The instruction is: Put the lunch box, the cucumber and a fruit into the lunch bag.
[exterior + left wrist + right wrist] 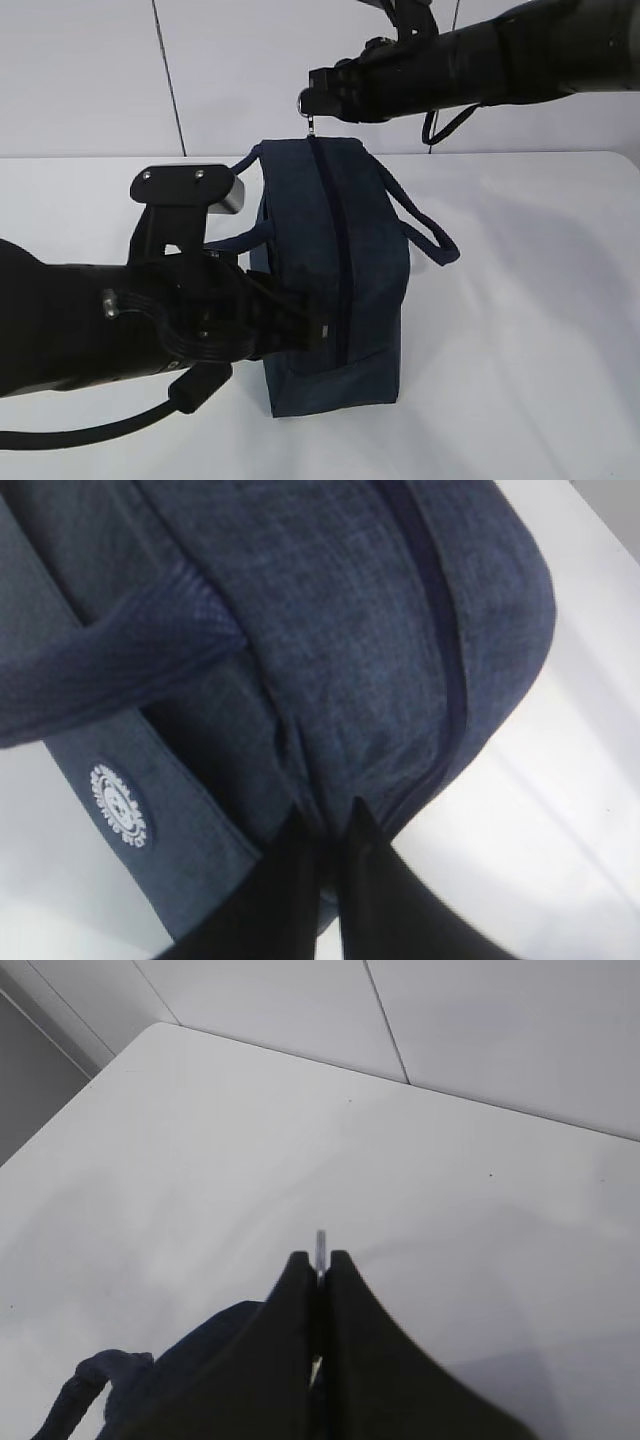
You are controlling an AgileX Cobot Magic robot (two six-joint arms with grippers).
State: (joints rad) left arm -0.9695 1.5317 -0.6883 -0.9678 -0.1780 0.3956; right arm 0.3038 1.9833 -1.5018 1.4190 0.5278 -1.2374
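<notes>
The dark navy lunch bag [335, 250] stands on the white table [520, 330], its top zipper running away from me as a dark closed line. My left gripper [318, 335] is shut on a fold of the bag's fabric at its near end; in the left wrist view the gripper [328, 822] pinches the cloth [350, 630] beside the zipper seam. My right gripper [310, 100] hovers over the bag's far end, shut on the silver zip pull [312, 125]. The pull's tip [320, 1242] pokes out of the right gripper [319, 1258]. The lunch box, the cucumber and the fruit are out of view.
One loop handle [430, 235] hangs off the bag's right side, the other [245, 165] sits on the left by my left arm. A white round logo [118, 805] marks the bag's side. A white wall [90, 70] stands behind the table.
</notes>
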